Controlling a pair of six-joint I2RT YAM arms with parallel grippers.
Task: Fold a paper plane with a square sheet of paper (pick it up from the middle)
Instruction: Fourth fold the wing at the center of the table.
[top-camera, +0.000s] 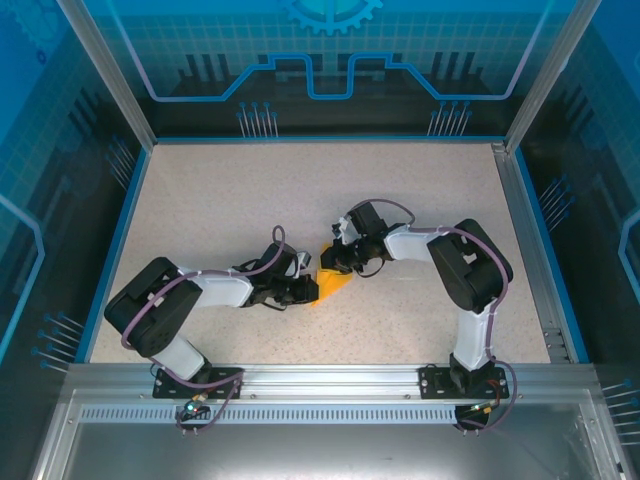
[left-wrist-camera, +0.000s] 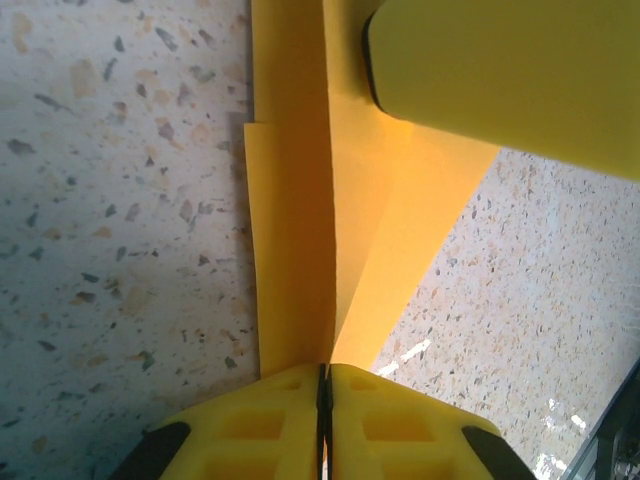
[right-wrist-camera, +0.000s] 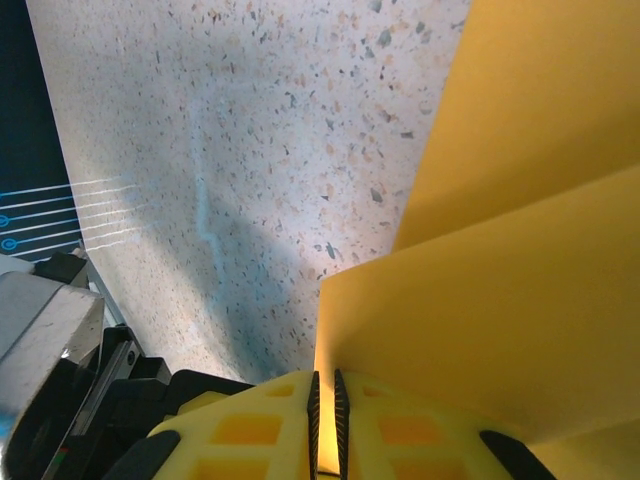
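both arms fold inward: left gripper (top-camera: 310, 290) points to 3 o'clock, right gripper (top-camera: 337, 263) to 8 o'clock, jaws pinched together.

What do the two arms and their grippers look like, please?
The left arm and right arm have white links, black joints and pale purple cables. The left gripper and right gripper each have two blocky yellow fingers with moulded rectangular pockets and black side trim.
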